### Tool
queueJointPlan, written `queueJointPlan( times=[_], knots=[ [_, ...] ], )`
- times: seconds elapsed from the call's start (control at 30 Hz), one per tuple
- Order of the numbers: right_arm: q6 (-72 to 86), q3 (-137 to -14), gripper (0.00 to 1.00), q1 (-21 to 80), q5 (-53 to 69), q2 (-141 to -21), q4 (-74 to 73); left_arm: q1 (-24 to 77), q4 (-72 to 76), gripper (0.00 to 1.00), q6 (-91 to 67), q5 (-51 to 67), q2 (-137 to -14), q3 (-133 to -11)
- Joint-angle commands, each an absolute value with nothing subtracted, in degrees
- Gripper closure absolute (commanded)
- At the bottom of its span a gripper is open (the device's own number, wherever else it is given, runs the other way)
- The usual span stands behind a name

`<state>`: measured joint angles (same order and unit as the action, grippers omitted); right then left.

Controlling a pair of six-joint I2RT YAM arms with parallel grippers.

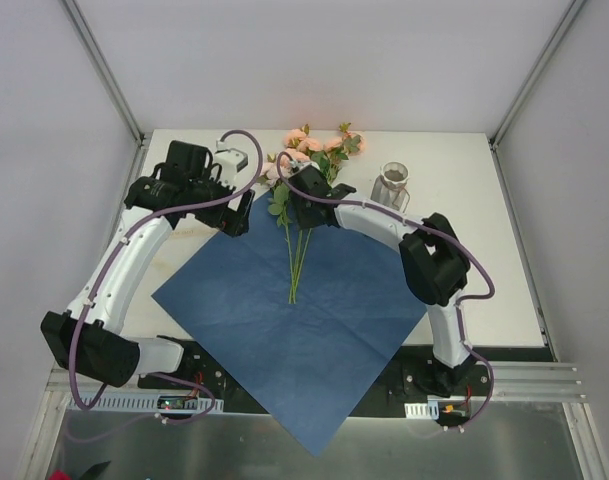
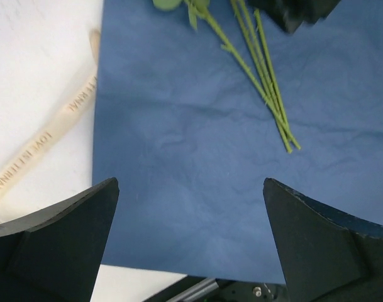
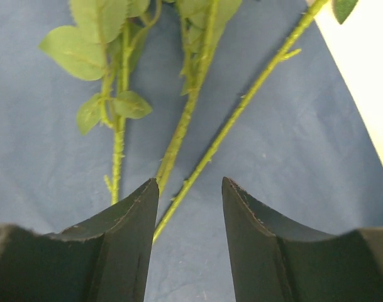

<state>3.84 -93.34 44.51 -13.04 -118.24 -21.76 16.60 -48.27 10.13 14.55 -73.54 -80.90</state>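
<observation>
Over the blue paper (image 1: 314, 330), your right gripper (image 3: 190, 189) straddles the flower stems (image 3: 197, 107), jaws narrowly parted. Your left gripper (image 2: 190, 184) hangs wide open at the paper's edge.

Pink roses (image 1: 309, 150) have green stems (image 1: 296, 260); the sheet (image 1: 314, 340) is plain dark blue.

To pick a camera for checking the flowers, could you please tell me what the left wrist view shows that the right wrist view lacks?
Left wrist only: a lettered ribbon, the cut stem ends, the wide-open left tool. Right wrist only: whole toothed leaves, the open right tool over the stems. Both: blue paper, green stems.
</observation>
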Motion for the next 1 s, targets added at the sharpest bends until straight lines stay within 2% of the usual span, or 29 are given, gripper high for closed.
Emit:
queueJointPlan(
  times=[0.0, 0.43, 0.6, 0.97],
  knots=[
    [5.54, -96.15, 0.51, 42.37, -14.59, -118.83, -22.59, 15.38, -45.54, 0.01, 11.69, 16.79, -73.30, -77.35],
    [7.47, -112.58, 0.50, 39.82, -18.28, -132.18, -32.60, 14.85, -42.63, 0.01, 14.06, 15.56, -72.16, -70.14],
    [8.61, -116.36, 0.52, 39.20, -19.60, -134.56, -36.02, 14.77, -42.63, 0.01, 15.12, 14.86, -70.84, -69.17],
    [10.37, -116.46, 0.54, 38.67, -19.07, -137.02, -36.83, 14.15, -42.45, 0.02, 15.73, 14.50, -69.79, -68.12]
  ],
)
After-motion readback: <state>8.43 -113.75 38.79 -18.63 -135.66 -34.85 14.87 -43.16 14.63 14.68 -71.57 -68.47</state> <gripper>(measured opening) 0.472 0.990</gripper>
